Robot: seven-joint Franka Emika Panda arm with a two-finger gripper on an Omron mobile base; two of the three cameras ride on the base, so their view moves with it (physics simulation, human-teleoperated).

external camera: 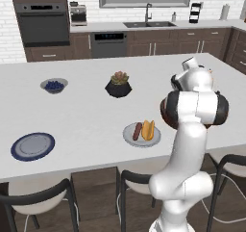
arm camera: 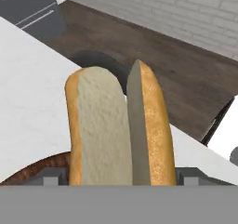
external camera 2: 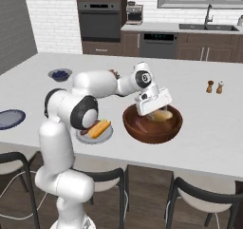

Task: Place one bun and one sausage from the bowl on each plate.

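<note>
Over the bowl: the pincer [external camera 2: 159,113] is hanging just above the dark reddish-brown bowl [external camera 2: 153,124], on the counter [external camera: 86,115].
Pincer state: its jaws are standing wide, one on each side of a bun [arm camera: 118,130]; in the hand view the split bun is rising between the two tips, and the fingers appear to be gripping it, though the contact itself is cut off at the bottom edge.
Held bun: in the right base view a pale yellow-orange shape is sitting right under the hand, at the bowl's mouth.
Bowl position: it is standing at about 3 o'clock from the light grey plate [external camera: 129,135], just beside it.
Grey plate: it is carrying a second bun [external camera: 148,129] and a sausage [external camera: 137,131], lying side by side and touching.
Blue-rimmed plate [external camera: 32,146]: it is lying well apart, at about 9 o'clock from the grey plate, near the counter's front edge.
Other things: a small bowl of berries [external camera: 54,85] and a black plant pot [external camera: 118,84] are standing farther back, toward 12 o'clock.
</note>
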